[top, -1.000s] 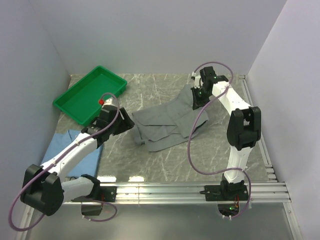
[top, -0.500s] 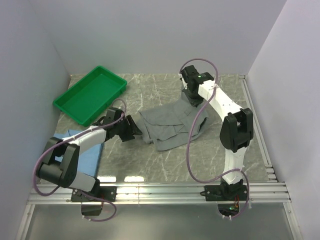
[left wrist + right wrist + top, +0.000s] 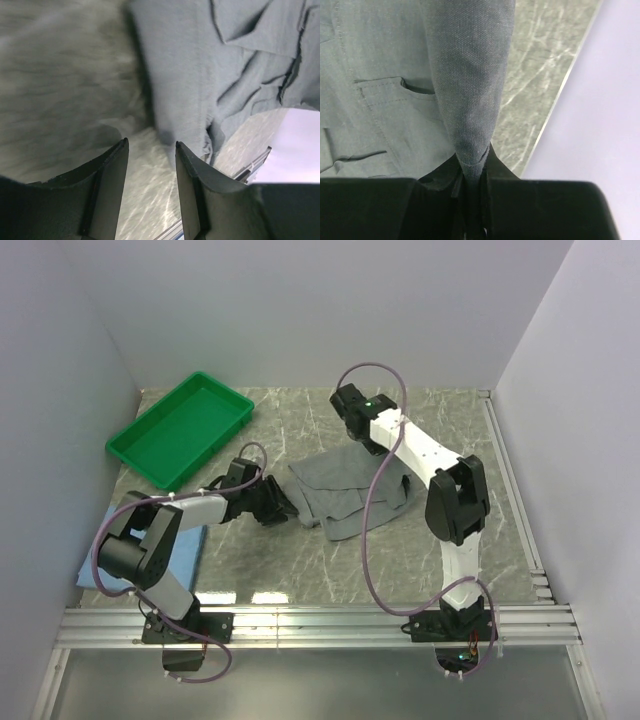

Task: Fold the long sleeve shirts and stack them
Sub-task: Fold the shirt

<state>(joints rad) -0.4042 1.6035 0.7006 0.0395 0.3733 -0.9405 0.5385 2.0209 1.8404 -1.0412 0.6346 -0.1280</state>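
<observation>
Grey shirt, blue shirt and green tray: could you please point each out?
grey shirt (image 3: 335, 490): top view, crumpled middle.
blue shirt (image 3: 193, 540): top view, right edge.
green tray (image 3: 180, 430): top view, bare floor.

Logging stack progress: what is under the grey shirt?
Around the grey shirt only the marble table shows. The blue shirt lies apart, at the left, not beneath it. Anything directly under the bunched cloth is covered.
</observation>
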